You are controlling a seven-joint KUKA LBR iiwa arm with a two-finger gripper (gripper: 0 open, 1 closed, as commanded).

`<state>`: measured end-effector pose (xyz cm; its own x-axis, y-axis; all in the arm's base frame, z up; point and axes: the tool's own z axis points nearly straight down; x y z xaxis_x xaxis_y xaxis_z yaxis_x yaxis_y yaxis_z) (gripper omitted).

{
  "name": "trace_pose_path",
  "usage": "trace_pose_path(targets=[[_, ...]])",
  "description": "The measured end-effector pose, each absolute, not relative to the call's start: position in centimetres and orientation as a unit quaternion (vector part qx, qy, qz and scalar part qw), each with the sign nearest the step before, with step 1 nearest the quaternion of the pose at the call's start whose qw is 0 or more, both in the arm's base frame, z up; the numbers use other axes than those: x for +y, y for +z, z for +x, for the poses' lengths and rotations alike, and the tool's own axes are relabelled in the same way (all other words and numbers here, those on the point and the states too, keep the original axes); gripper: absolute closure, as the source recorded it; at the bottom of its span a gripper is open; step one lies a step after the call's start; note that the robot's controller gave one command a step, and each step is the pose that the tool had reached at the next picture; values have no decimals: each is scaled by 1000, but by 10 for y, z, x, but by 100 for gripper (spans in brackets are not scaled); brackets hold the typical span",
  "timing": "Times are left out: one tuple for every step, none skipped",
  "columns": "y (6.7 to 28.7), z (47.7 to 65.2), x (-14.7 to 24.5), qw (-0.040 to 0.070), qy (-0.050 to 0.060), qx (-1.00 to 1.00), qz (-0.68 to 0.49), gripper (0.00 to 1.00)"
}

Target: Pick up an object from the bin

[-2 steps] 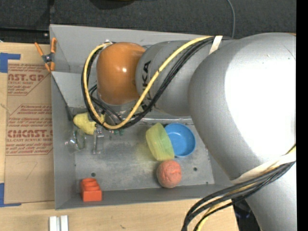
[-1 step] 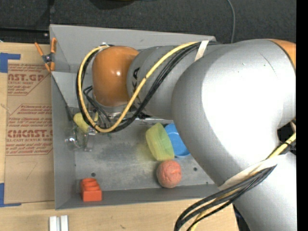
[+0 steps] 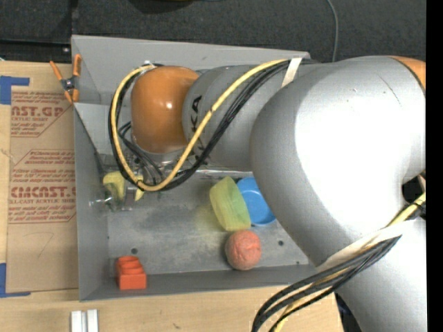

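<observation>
Gripper is down at the 9 o'clock side of the grey bin, low against the floor near the left wall. Its tip is mostly hidden under the wrist and cables, so I cannot tell whether it is spread or pinched.

A small yellow piece sits right at the tip, touching it. I cannot tell whether it is gripped.

At 12 o'clock of the gripper is the orange wrist cover. The silver arm runs off toward 3 o'clock.

- 3 o'clock of the gripper, well apart: a yellow-green cup tipped on its side, with a blue cup touching it just behind.
- 4 o'clock: a pink ball, just beside the yellow-green cup.
- 6 o'clock: an orange block near the bin's corner, alone.
</observation>
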<state>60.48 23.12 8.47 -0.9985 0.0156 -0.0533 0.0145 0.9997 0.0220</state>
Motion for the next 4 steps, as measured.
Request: trace_pose_path(targets=[[85,605,231,27,11,1000,8,100],[92,605,232,27,12,1000,7,100],[170,607,232,31,13,999,7,100],[105,605,233,27,12,1000,7,100]])
